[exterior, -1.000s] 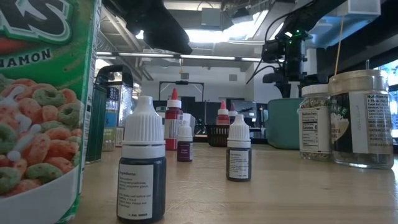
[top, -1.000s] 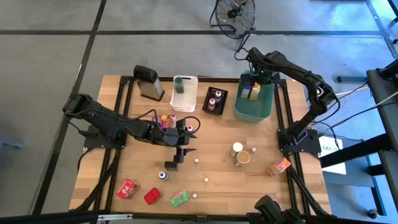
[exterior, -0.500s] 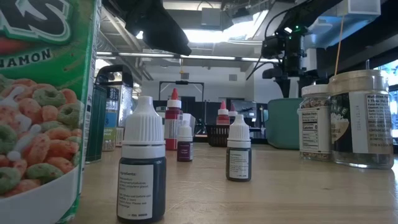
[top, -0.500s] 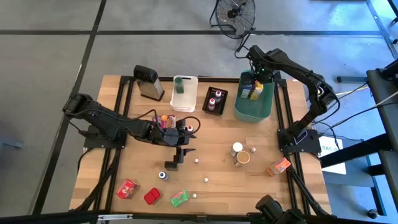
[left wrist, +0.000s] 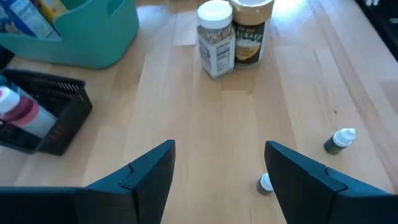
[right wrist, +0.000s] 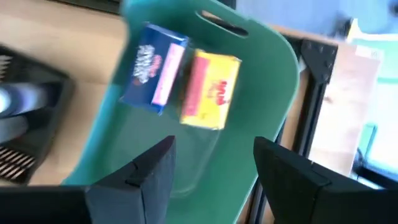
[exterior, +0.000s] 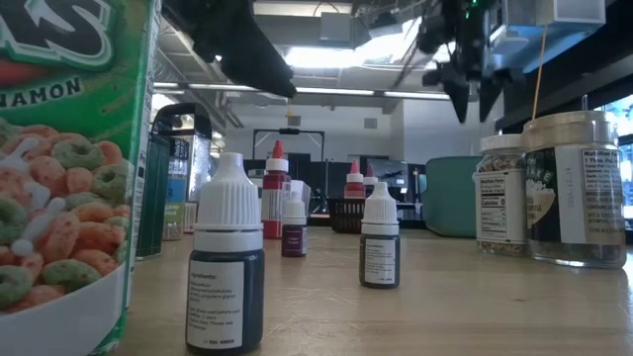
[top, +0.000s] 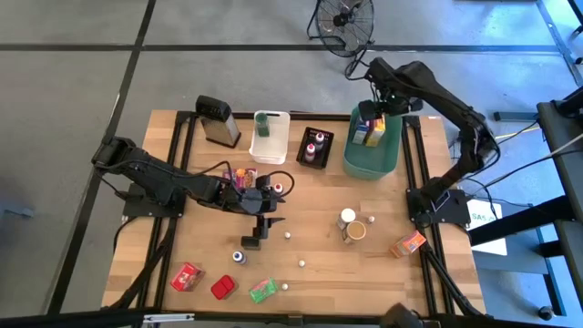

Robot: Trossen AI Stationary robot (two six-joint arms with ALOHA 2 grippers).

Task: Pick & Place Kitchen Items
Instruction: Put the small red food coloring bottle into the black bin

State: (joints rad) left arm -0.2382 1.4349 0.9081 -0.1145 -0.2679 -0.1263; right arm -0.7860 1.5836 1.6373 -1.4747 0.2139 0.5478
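Observation:
My right gripper [top: 373,107] hangs open and empty above the teal bin [top: 387,157] at the table's far right, fingers pointing down; it also shows high up in the low view [exterior: 473,91]. A blue packet [right wrist: 152,68] and a yellow packet [right wrist: 211,90] lie side by side on the bin's floor. My left gripper [left wrist: 217,168] stands open over the middle of the table [top: 269,214], slanting down, with bare wood between its fingers. Two lidded jars [left wrist: 227,31] stand upright ahead of it, and small capped bottles [left wrist: 339,141] stand nearby.
At the far edge stand a grater [top: 217,121], a white bin [top: 271,137] and a black basket [top: 314,146] with bottles. Red packets [top: 187,276], a green packet [top: 263,290] and an orange packet [top: 408,244] lie near the front. Bare wood lies between the jars and the bins.
My right gripper has risen straight up from just above the teal bin, with its fingers the same distance apart; the two packets have stayed in the bin.

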